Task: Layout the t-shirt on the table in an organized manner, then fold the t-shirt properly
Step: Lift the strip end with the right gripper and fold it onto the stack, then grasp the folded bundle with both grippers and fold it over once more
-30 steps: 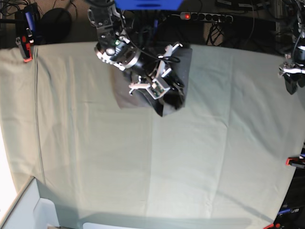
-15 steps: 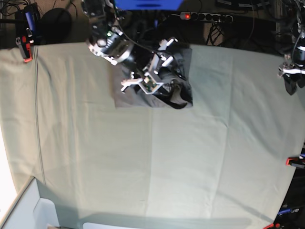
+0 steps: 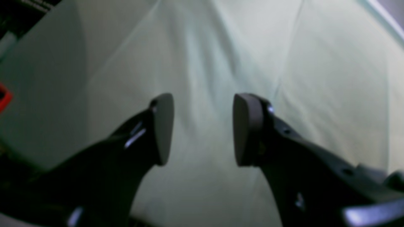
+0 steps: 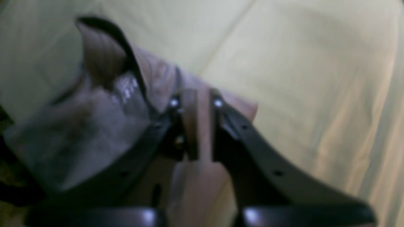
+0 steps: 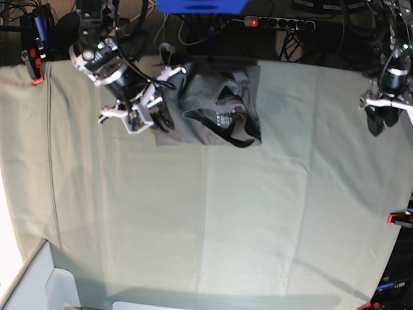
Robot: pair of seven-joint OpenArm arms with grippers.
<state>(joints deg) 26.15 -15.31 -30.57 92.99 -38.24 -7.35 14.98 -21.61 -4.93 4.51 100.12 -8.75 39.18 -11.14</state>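
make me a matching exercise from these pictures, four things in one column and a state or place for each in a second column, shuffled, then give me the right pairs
Column one:
1. wrinkly medium-grey cotton t-shirt
2. left gripper
3. right gripper
4. small red-orange clamp

Column two:
A. open above bare pale sage-green table cloth
B. at the table's far corner
C. nearly shut above grey fabric
D. bunched at the table's far edge

Pairs: 1-D, 2-A, 3-C, 4-B
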